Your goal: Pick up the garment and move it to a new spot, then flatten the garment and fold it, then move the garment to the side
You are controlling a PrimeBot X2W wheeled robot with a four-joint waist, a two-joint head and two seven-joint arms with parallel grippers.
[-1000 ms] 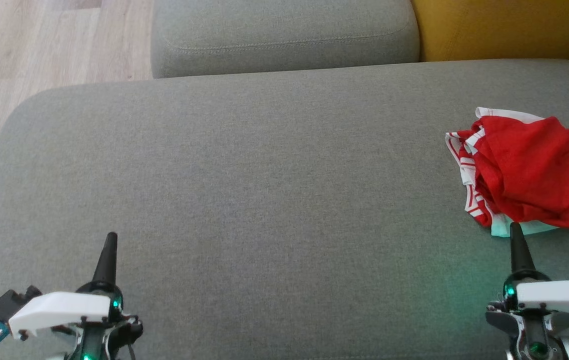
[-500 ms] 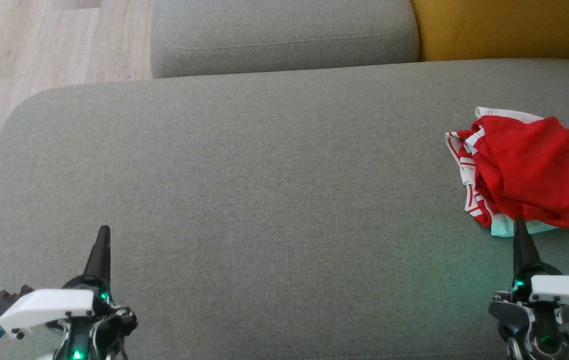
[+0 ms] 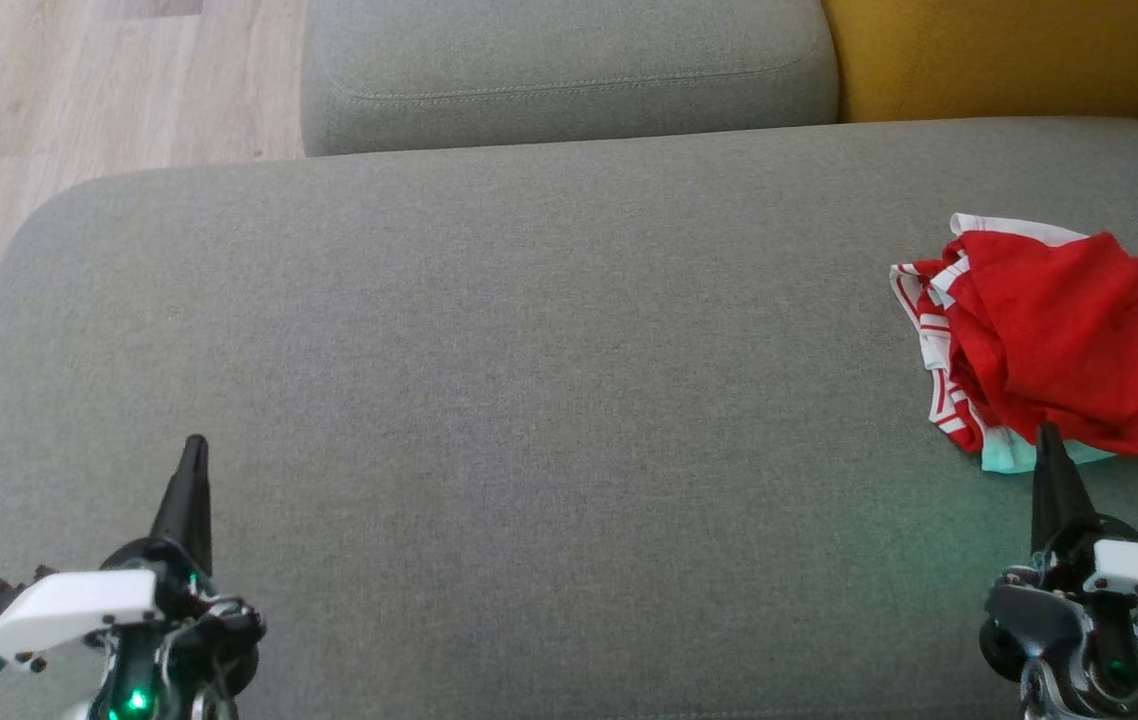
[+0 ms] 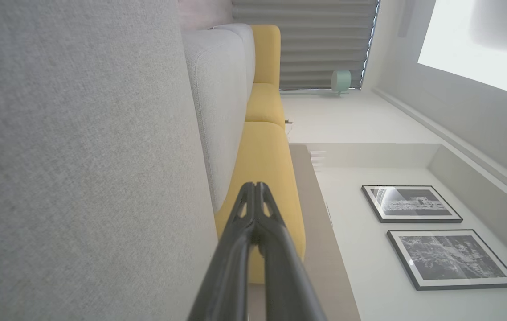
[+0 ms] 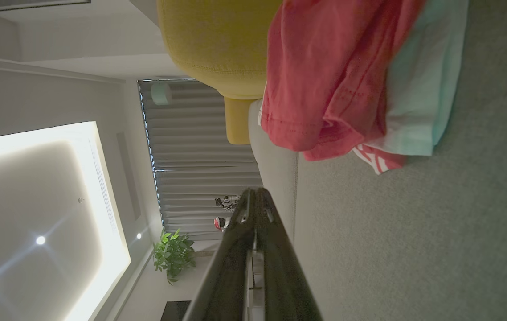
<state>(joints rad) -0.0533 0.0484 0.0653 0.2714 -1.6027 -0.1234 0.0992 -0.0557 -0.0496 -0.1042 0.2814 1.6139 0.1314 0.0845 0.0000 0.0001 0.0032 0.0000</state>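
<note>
The garment (image 3: 1059, 340) is a crumpled red piece with white and red striped trim, lying on the grey sofa seat (image 3: 529, 350) at the far right. In the right wrist view the garment (image 5: 338, 76) hangs across the upper right. My right gripper (image 3: 1047, 432) is shut and empty, its tip over the garment's near edge; whether it touches the cloth I cannot tell. Over the seat's near left, my left gripper (image 3: 194, 445) is shut with nothing in it. Its closed fingers (image 4: 258, 200) point along the sofa.
A grey back cushion (image 3: 569, 70) and a yellow cushion (image 3: 1009, 55) line the far edge of the seat. Wooden floor (image 3: 49, 100) lies beyond the seat's left end. The seat's wide middle is bare fabric.
Both grippers have drifted outward and a little up the picture, the left one to the left, the right one to the right and onto the garment's near edge. The garment has not moved.
</note>
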